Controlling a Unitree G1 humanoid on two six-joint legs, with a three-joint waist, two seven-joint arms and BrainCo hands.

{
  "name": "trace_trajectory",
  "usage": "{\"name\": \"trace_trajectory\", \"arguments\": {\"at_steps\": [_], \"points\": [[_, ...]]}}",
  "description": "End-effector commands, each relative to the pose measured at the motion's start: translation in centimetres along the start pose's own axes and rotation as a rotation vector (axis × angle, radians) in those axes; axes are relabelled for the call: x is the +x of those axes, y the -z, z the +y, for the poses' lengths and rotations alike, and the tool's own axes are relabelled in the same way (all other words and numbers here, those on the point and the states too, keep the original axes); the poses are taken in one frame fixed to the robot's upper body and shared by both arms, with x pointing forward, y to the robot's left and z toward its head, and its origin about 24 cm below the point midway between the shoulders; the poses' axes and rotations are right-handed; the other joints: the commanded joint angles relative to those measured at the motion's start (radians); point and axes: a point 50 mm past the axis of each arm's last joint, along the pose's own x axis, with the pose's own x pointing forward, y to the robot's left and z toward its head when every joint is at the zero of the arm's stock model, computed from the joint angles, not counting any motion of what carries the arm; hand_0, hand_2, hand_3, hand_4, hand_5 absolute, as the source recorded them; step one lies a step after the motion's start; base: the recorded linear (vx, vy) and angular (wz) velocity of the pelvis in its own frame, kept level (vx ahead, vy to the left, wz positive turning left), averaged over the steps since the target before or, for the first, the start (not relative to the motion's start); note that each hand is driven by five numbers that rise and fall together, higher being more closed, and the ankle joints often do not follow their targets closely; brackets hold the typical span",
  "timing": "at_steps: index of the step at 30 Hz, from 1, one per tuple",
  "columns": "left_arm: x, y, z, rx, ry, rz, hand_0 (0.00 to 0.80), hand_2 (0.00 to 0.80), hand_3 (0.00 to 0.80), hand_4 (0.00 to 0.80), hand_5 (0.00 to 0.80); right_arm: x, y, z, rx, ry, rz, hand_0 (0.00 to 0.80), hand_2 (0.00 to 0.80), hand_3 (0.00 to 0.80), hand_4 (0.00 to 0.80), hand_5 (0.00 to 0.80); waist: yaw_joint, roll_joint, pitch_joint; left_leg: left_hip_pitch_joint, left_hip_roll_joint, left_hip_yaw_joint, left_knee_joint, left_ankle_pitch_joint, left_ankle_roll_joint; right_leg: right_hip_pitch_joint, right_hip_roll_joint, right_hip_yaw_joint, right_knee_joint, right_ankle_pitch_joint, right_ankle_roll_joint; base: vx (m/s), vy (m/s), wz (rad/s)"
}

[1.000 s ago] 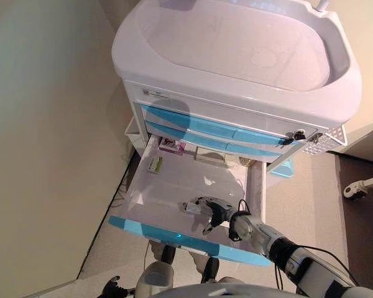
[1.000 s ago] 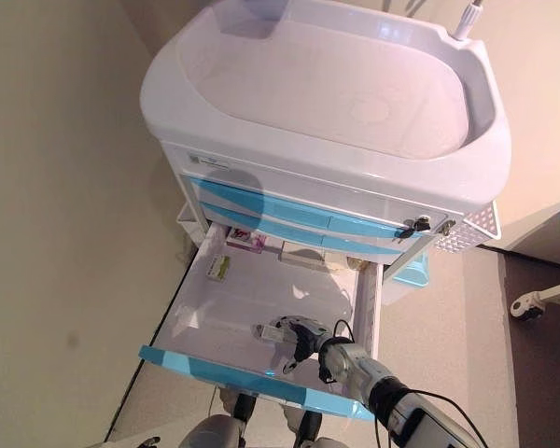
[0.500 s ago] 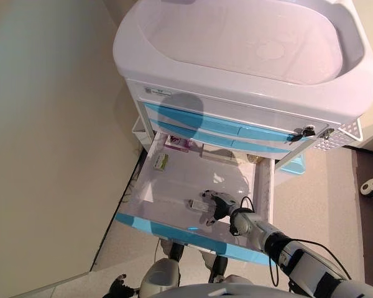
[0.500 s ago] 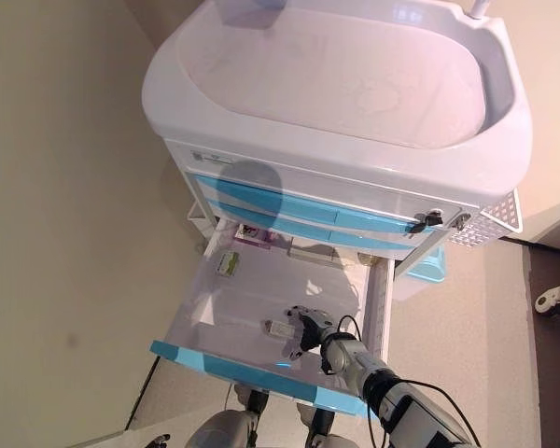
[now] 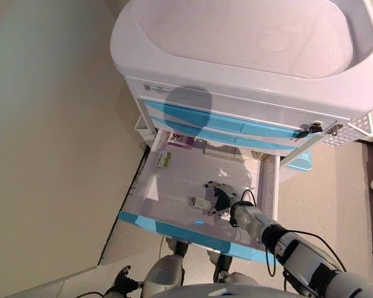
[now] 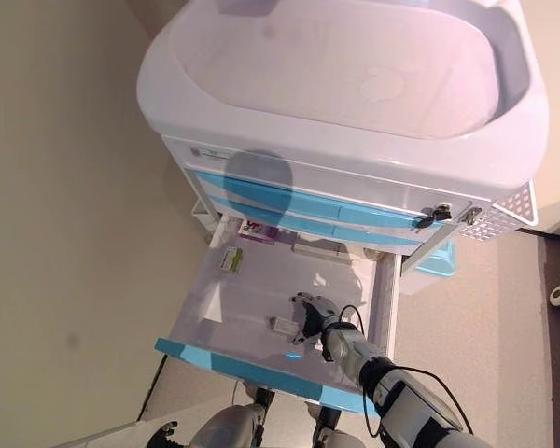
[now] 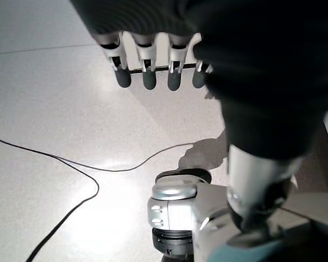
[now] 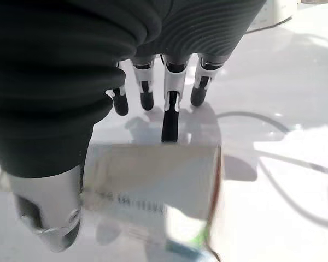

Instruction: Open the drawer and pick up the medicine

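The cart's lower drawer (image 5: 148, 187) stands pulled out, white inside with a blue front (image 5: 174, 229). A small white medicine box (image 5: 202, 203) lies on the drawer floor near the front. My right hand (image 5: 222, 197) is in the drawer on the box. In the right wrist view its fingers (image 8: 169, 117) are spread open at the far edge of the box (image 8: 153, 174) and the thumb (image 8: 46, 218) sits at its near side. My left hand (image 7: 147, 60) hangs low over the floor, fingers relaxed and empty; it also shows at the bottom of the left eye view (image 5: 121, 282).
A green-and-white packet (image 5: 163, 160), a pink box (image 5: 180, 140) and a white box (image 5: 222, 151) lie at the drawer's back. Above are two shut blue drawers (image 5: 224, 127) and the cart's white top tray (image 5: 130, 43). A blue bin (image 5: 301, 161) hangs on its right side. A wall is at the left.
The whole view has shifted, so the camera moved. My right hand stays on the medicine box near the drawer's front. The drawer stays open.
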Motion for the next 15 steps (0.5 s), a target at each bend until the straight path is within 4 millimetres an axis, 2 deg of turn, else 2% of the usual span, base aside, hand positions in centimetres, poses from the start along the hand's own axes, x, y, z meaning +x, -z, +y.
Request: {"name": "trace_trajectory", "arguments": {"at_steps": [1, 2, 3, 10, 15], "points": [[0.3, -1.1, -0.6, -0.009, 0.006, -0.007, 0.0, 0.0, 0.0, 0.0, 0.0, 0.1, 0.5, 0.3, -0.139, -0.044, 0.025, 0.602, 0.602, 0.602, 0.602, 0.602, 0.006, -0.006, 0.001, -0.039, -0.04, 0.019, -0.045, 0.041, 0.015, -0.098, -0.027, 0.001, 0.113, 0.035, 0.041, 0.0, 0.0, 0.0], [0.3, -1.1, -0.7, -0.005, 0.009, -0.005, 0.0, 0.0, 0.0, 0.0, 0.0, -0.1, 1.0, 1.0, -0.184, -0.073, 0.041, 0.778, 0.778, 0.778, 0.778, 0.778, 0.006, -0.005, 0.002, -0.04, -0.042, 0.014, -0.045, 0.042, 0.016, -0.099, -0.027, 0.001, 0.114, 0.034, 0.04, 0.0, 0.0, 0.0], [0.3, -1.1, -0.7, -0.005, 0.009, -0.005, 0.0, 0.0, 0.0, 0.0, 0.0, -0.1, 0.9, 1.0, -0.185, -0.073, 0.041, 0.8, 0.8, 0.8, 0.8, 0.8, 0.006, -0.005, 0.002, -0.041, -0.042, 0.014, -0.045, 0.042, 0.016, -0.099, -0.027, 0.001, 0.114, 0.034, 0.04, 0.0, 0.0, 0.0], [0.4, -1.8, -0.8, -0.003, 0.013, -0.031, 0.0, 0.0, 0.0, 0.0, 0.0, -0.7, 2.0, 2.2, -0.256, -0.122, 0.083, 0.8, 0.8, 0.8, 0.8, 0.8, 0.009, 0.002, 0.009, -0.051, -0.046, 0.004, -0.047, 0.046, 0.016, -0.107, -0.029, -0.007, 0.117, 0.033, 0.04, -0.004, 0.0, 0.03], [0.5, -1.9, -0.7, -0.007, 0.008, -0.027, 0.0, 0.0, 0.0, 0.0, 0.0, -0.5, 1.5, 1.9, -0.253, -0.107, 0.064, 0.8, 0.8, 0.8, 0.8, 0.8, 0.003, -0.002, 0.01, -0.055, -0.045, 0.007, -0.05, 0.046, 0.016, -0.113, -0.028, -0.002, 0.115, 0.036, 0.04, -0.002, 0.001, 0.05]]}}
